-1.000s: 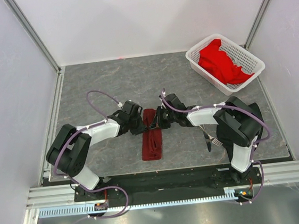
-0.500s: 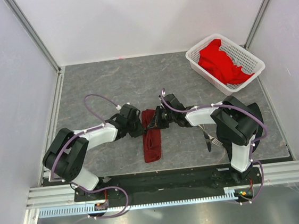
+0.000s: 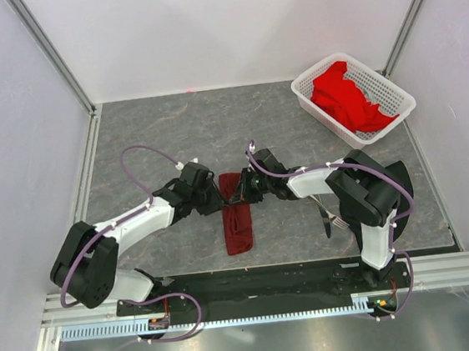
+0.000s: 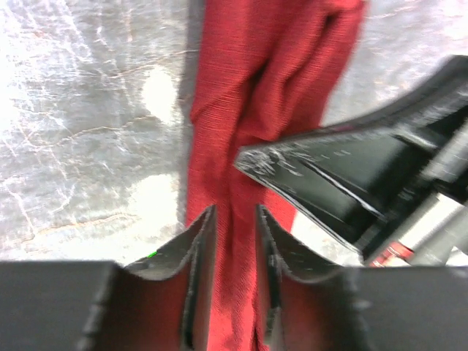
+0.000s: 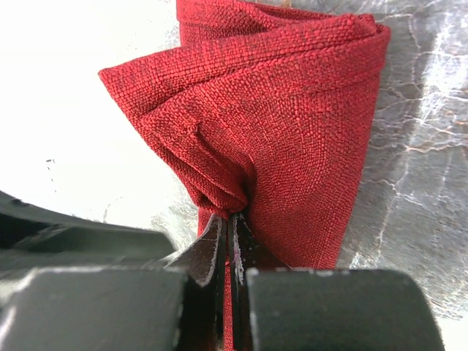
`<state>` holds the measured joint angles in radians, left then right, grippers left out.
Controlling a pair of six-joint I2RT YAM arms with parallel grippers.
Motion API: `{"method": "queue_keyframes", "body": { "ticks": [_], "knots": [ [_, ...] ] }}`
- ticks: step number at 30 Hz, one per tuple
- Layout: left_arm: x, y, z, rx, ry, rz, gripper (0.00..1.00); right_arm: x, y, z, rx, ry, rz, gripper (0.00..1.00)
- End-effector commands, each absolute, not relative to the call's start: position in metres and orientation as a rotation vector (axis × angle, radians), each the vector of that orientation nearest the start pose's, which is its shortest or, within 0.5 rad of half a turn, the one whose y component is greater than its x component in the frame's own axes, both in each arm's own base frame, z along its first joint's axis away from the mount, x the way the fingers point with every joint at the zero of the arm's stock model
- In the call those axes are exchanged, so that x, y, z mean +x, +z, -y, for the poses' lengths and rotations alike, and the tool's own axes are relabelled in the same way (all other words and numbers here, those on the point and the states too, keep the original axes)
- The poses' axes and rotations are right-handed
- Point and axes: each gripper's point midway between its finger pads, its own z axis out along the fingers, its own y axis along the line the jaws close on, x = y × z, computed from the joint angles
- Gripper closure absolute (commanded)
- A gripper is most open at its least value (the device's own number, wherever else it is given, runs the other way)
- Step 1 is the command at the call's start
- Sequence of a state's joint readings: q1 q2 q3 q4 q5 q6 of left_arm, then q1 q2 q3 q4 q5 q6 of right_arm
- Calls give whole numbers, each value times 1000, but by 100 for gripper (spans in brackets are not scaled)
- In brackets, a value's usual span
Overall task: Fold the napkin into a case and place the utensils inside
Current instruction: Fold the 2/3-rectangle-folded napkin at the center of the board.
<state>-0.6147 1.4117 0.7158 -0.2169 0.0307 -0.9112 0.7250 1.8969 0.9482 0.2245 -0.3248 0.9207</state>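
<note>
The dark red napkin (image 3: 238, 224) lies as a narrow, long folded strip between the two arms. My right gripper (image 3: 239, 193) is shut on a bunched fold at the strip's far end, its tips (image 5: 228, 223) pinching the napkin (image 5: 292, 110). My left gripper (image 3: 214, 196) faces it from the left. Its jaws (image 4: 234, 219) stand apart, empty, just above the napkin (image 4: 248, 110). The right gripper's fingertips (image 4: 252, 157) press on the cloth in the left wrist view. The silver utensils (image 3: 336, 220) lie partly hidden under the right arm.
A white lattice basket (image 3: 308, 92) with bright red cloth (image 3: 344, 97) in it stands at the back right. White walls and metal rails close the grey table (image 3: 163, 133) on three sides.
My left gripper's jaws have parted, releasing the cloth. The left arm's elbow has swung out to the left. My right gripper keeps its pinch and has crept slightly left.
</note>
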Motion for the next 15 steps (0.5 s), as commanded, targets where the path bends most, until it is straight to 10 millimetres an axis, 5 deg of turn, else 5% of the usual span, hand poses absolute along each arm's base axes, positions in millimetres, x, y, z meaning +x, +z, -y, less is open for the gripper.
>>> {"method": "queue_keyframes", "body": {
  "ticks": [1,9,15],
  "knots": [
    [255,84,241,-243,-751,-2540,62,280,35,-373,19,1165,-2547,95],
    [241,64,256,-128,-715,-2629,58,282,53,-379,24,1217,-2508,80],
    [228,44,236,-162,-567,-2696,59,285,65,-382,-13,1214,-2502,73]
  ]
}}
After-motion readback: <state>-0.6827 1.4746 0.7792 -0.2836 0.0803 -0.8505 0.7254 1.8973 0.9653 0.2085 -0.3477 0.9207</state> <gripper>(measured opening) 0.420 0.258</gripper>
